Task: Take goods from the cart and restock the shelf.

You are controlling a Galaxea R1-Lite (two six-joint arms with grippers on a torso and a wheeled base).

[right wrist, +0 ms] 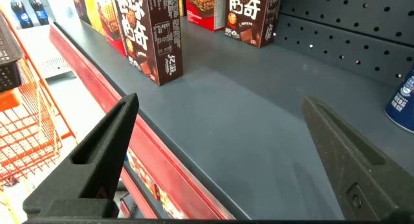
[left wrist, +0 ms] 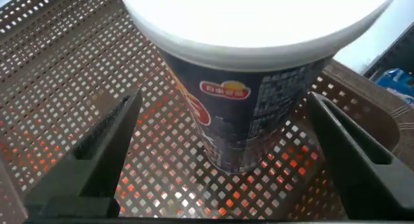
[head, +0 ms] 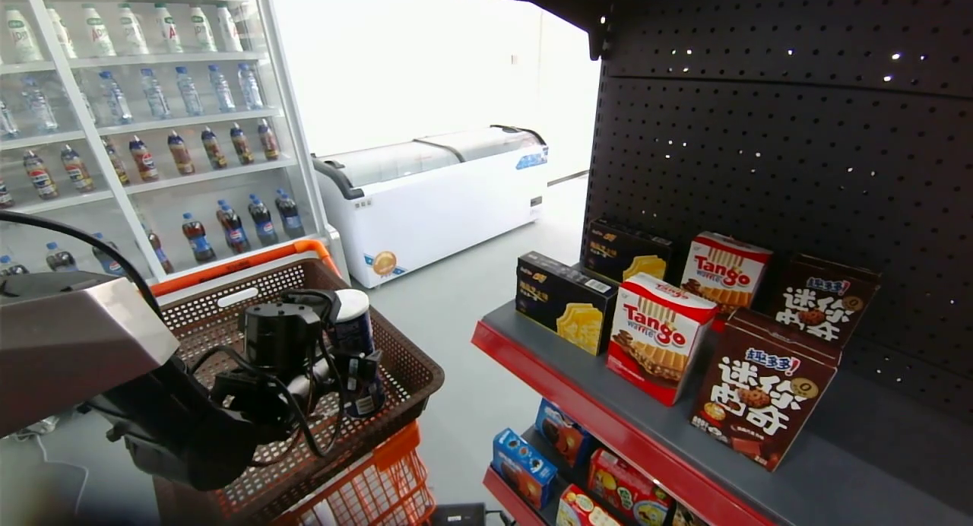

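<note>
head view
left claw [head: 357, 378]: released, fingers spread either side of the dark blue cylindrical can with white plastic lid [head: 354, 328], low inside the cart basket.
can: upright in the brown perforated plastic basket [head: 410, 366], near its rim on the shelf side.
cart: orange wire cart [head: 380, 480], brown basket sits on top of it, well apart from the shelf.
shelf: grey shelf deck with red front edge [head: 547, 343], black pegboard back panel [head: 760, 131] behind.
shelf goods: black-and-yellow cardboard box [head: 566, 302], red-and-white wafer box [head: 660, 336], brown cookie box [head: 764, 389], all upright near the front edge in a row; more of the same kinds behind them.
background: glass-door cooler with bottles [head: 152, 131], white chest freezer [head: 433, 199].

left wrist view
left claw [left wrist: 223, 104]: spread wide, black fingers [left wrist: 107, 140] apart from the can on both sides, no contact.
can [left wrist: 252, 88]: between the fingers, base on the basket mesh [left wrist: 58, 68].

right wrist view
right claw [right wrist: 221, 104]: released, holds nothing, hovers above bare grey shelf deck [right wrist: 259, 133].
nearby: brown cookie box [right wrist: 147, 33] upright at the front edge, a blue-and-white can [right wrist: 402, 101] by the pegboard, orange cart [right wrist: 32, 120] beyond the red edge.
</note>
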